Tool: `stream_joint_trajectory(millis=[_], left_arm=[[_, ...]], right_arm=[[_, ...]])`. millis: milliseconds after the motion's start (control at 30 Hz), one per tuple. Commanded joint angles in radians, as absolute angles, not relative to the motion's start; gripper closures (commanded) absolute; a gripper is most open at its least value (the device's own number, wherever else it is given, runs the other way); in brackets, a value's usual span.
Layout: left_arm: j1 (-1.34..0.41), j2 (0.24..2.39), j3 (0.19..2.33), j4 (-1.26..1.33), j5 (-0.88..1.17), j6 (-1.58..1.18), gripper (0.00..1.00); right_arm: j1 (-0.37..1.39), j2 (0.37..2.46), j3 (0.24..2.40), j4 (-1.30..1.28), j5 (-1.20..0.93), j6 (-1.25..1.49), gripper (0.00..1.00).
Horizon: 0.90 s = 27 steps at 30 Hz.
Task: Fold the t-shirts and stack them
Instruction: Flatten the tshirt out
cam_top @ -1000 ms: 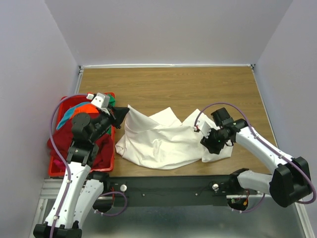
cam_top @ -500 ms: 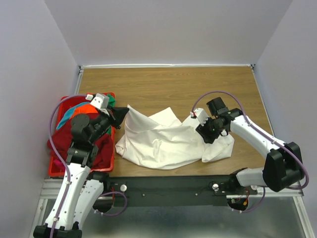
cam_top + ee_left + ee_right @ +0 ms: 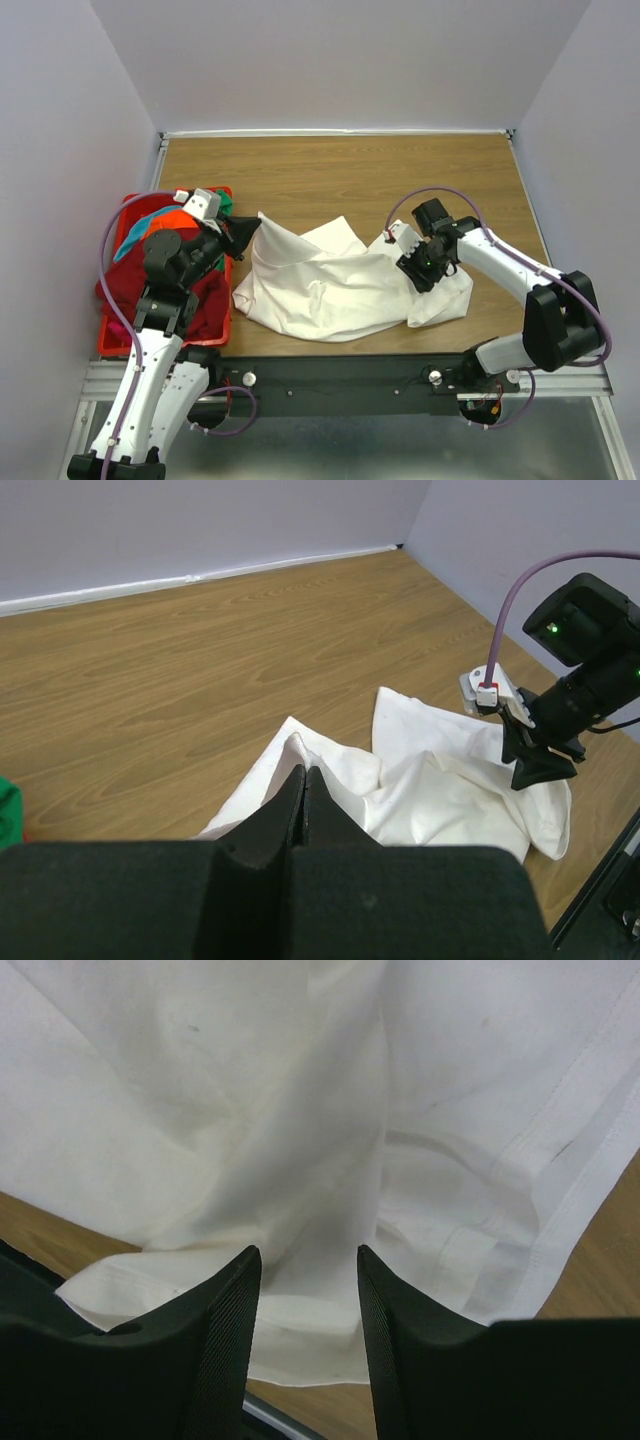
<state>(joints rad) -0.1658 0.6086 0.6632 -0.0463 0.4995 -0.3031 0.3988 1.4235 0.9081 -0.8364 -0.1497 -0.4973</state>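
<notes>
The large white t-shirt (image 3: 330,285) lies crumpled on the wooden table near the front edge. My left gripper (image 3: 250,229) is shut on its raised left corner; in the left wrist view the jaws (image 3: 303,772) are closed with the white cloth (image 3: 430,800) running up to their tip. My right gripper (image 3: 424,274) is open and hovers just over the shirt's right part; the right wrist view shows only white cloth (image 3: 300,1110) between the spread fingers (image 3: 232,1300). Dark red (image 3: 205,300), orange (image 3: 172,216), teal (image 3: 133,238) and green (image 3: 226,204) shirts lie in the basket.
The red plastic basket (image 3: 108,345) stands at the table's left edge, under my left arm. Bare wooden table (image 3: 350,180) stretches behind the white shirt to the back wall. The table's front edge and a black rail (image 3: 340,375) run just below the shirt.
My right gripper has moved slightly back and left over the shirt's right part, its arm swinging inward. My left arm and the held corner have not moved.
</notes>
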Motion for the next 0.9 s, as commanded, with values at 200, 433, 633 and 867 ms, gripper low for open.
stream_joint_trajectory(millis=[200,433,633,867], left_arm=[[-0.164,0.594,0.653,-0.017,0.526,-0.296,1.00],[-0.163,0.594,0.655,-0.015,0.525,-0.296,1.00],[-0.164,0.595,0.655,-0.015,0.523,-0.296,1.00],[-0.164,0.595,0.655,-0.017,0.515,-0.298,1.00]], right_arm=[[0.397,1.457,0.897,-0.880,-0.112,-0.482,0.75],[0.397,1.401,1.031,-0.899,-0.005,-0.494,0.94],[0.396,1.379,1.225,-0.887,0.012,-0.572,0.98],[0.396,1.554,1.298,-0.847,-0.178,-0.600,0.91]])
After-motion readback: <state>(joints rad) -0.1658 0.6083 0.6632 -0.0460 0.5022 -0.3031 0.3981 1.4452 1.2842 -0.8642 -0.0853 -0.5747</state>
